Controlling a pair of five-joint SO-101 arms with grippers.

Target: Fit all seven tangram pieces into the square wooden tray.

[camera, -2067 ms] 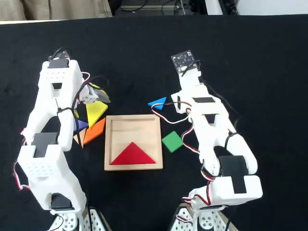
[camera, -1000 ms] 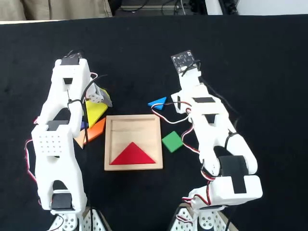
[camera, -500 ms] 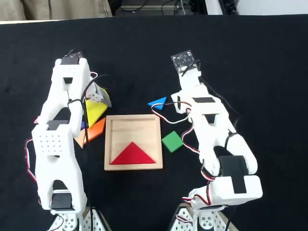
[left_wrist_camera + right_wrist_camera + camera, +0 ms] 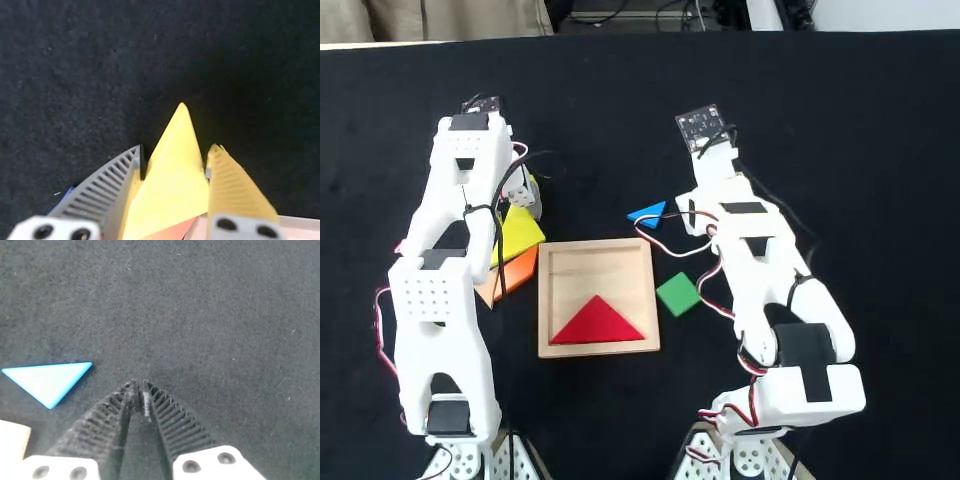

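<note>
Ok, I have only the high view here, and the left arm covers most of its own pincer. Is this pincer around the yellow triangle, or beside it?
Observer: Around it. In the left wrist view the left pincer has one finger on each side of the yellow triangle, near its pointed corner, and both fingers seem to touch its edges.
Operator: Good. And the right pincer, is it open?
Observer: No. The right wrist view shows the right pincer shut, with nothing between its fingers. The blue triangle lies flat beside it and does not touch it.
</note>
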